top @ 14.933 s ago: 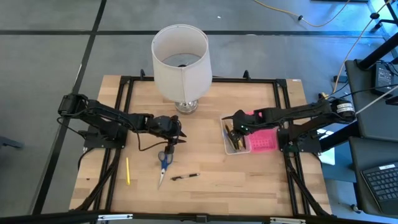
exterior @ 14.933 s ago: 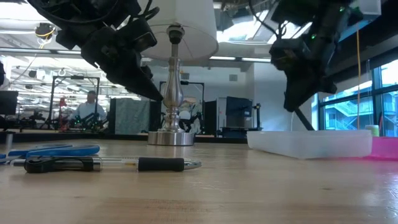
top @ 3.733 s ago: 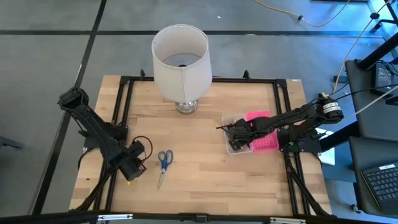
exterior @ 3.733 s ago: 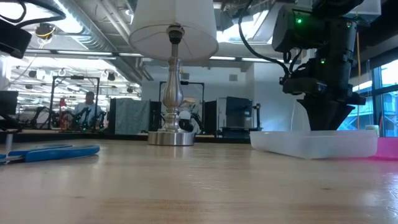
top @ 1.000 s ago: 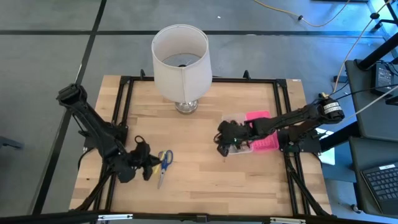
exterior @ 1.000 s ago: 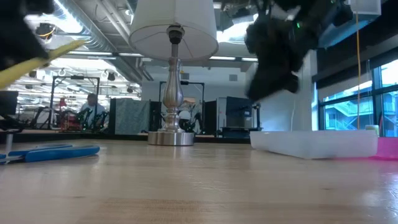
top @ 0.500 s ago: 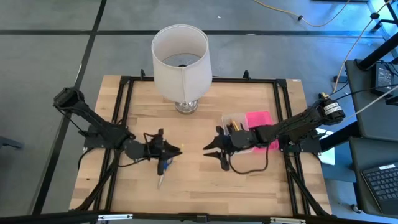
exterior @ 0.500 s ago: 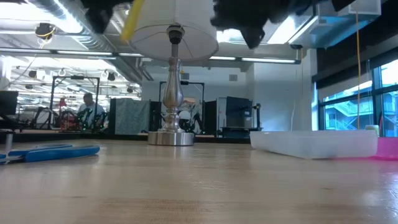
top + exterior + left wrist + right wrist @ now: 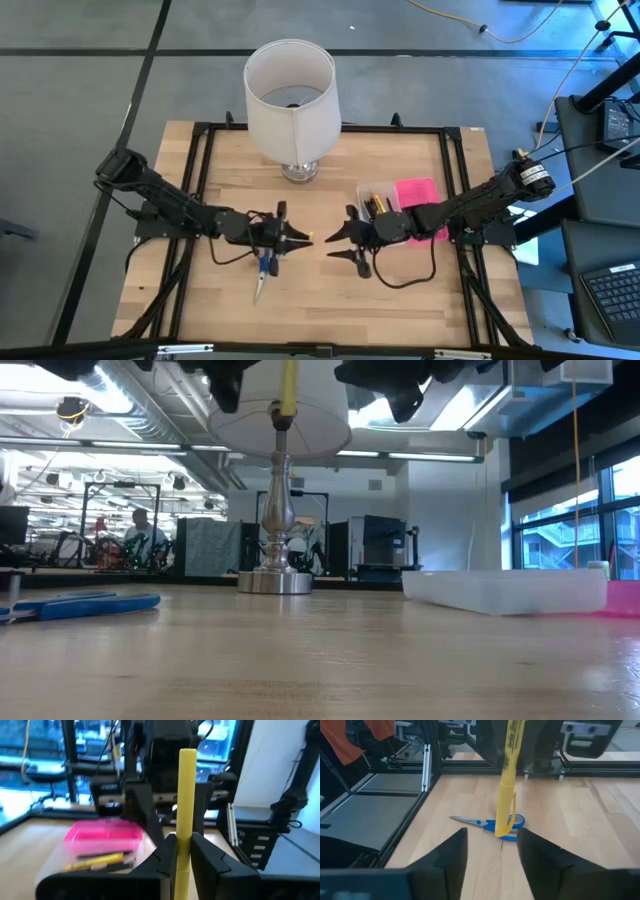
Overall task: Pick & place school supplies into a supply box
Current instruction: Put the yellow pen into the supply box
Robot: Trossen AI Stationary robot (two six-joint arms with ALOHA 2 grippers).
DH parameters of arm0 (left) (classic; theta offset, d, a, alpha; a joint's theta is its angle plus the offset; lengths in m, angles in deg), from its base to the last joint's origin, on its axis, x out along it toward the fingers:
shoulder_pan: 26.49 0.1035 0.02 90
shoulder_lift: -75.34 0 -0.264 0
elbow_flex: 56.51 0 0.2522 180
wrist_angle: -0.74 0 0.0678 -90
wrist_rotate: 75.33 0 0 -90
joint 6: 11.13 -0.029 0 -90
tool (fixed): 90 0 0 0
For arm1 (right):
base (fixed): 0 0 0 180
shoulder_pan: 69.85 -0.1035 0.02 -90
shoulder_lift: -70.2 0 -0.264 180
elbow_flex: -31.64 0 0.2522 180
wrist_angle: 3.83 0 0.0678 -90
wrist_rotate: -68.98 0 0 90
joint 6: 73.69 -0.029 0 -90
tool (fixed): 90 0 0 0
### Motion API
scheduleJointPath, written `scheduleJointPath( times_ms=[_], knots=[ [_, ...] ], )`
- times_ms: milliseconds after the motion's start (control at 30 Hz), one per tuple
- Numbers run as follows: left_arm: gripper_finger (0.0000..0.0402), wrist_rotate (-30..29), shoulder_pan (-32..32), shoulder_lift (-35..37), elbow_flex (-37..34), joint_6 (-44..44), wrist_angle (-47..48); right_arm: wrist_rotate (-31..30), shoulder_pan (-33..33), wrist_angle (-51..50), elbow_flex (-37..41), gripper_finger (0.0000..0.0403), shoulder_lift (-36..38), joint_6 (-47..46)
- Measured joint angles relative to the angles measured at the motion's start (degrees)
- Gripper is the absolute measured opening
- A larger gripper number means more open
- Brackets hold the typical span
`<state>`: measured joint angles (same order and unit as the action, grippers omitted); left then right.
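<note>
A yellow pen (image 9: pixel 187 795) with a clip (image 9: pixel 510 815) stands upright in the air over the table's middle, and my left gripper (image 9: pixel 298 238) is shut on it. My right gripper (image 9: pixel 337 246) faces it from the table's right, open and a short way off, its fingers (image 9: pixel 445 855) spread with nothing between them. Blue-handled scissors (image 9: pixel 262 270) lie flat on the wood below my left gripper. The supply box (image 9: pixel 380 207), clear with a pink lid (image 9: pixel 415 190) beside it, sits behind my right gripper and holds pencils (image 9: pixel 95 861). My left gripper pinches the yellow pen between its two fingers. The fingers come level from the table's left and lie across the pen. The pen stands upright, reaching both above and below the fingers, lifted clear of the table.
A white lamp (image 9: pixel 290 90) with a metal foot (image 9: pixel 273 582) stands at the far middle of the table. A black frame (image 9: pixel 200 150) runs along the table's edges. Bare wood lies at the near middle.
My left gripper has carried the yellow pen from the near left toward the table's middle, rising and rolling, so the pen has turned from slanted to upright. My right gripper has come away from the supply box toward the middle and turned to face the pen.
</note>
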<state>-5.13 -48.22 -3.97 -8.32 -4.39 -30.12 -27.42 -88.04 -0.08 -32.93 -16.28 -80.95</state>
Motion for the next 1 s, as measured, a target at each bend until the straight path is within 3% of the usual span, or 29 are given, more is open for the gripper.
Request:
scheduleJointPath(
  times_ms=[267, 567, 1000],
  knots=[
    [0.0033, 5.2, 2.8, -2.1, 0.0, -3.1, -8.3, 0.0, 0.0, 0.4, 0.0, 0.0215, 0.0, 0.1],
    [0.0033, 8.1, 3.6, -2.1, 0.0, -3.3, -11.3, -7.3, 0.0, 3.0, 0.0, 0.0217, -0.1, -1.5],
    [0.0033, 9.0, 3.6, -2.1, 0.0, -9.9, -15.5, -7.5, 0.0, 7.2, 0.0, 0.0217, -0.1, -1.5]
  ],
)
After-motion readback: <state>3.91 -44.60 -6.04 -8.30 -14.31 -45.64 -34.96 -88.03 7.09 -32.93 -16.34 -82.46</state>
